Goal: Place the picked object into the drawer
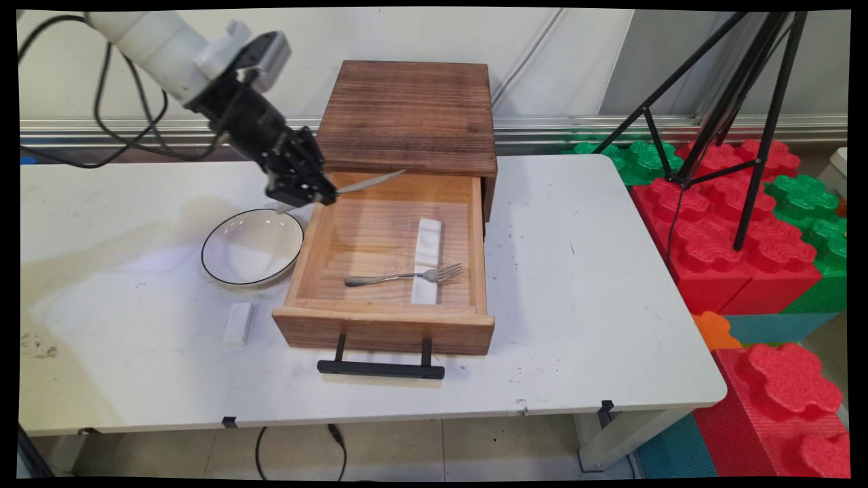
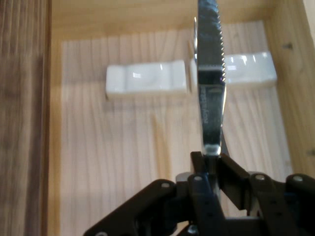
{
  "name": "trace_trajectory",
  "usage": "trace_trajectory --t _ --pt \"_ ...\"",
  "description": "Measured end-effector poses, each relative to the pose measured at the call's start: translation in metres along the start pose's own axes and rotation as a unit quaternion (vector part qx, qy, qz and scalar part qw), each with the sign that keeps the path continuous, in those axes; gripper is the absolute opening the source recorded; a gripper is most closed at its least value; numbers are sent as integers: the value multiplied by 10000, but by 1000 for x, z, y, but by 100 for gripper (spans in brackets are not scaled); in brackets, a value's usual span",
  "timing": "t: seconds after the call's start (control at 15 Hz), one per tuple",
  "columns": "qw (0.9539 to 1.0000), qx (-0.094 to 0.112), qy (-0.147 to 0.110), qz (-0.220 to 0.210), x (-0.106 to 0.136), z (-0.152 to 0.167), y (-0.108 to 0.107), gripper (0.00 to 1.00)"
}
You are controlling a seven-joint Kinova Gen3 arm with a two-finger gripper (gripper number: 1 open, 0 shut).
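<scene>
1. Plainly, the gripper [image 1: 324,195] is clamped on a serrated knife [image 1: 369,181], held in the air over the open drawer's [image 1: 383,324] back left corner.
2. The grip is narrow, so the knife may twist or slip.
3. The drawer holds a fork [image 1: 404,276] across 1 of 2 white rests [image 1: 427,240]; the bowl [image 1: 252,245] beside it is empty.

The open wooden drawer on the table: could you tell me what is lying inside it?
In the drawer lie two white rests end to end, with a fork across the nearer one. The gripper holds a knife above its back corner.
</scene>
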Motion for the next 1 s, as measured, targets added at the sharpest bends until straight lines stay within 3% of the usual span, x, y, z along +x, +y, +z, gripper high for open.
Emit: trace_trajectory --t 0.53,1.0 --pt "9999 122 86 40 39 48 -3 0" --pt "9997 192 -55 156 51 95 -16 0"
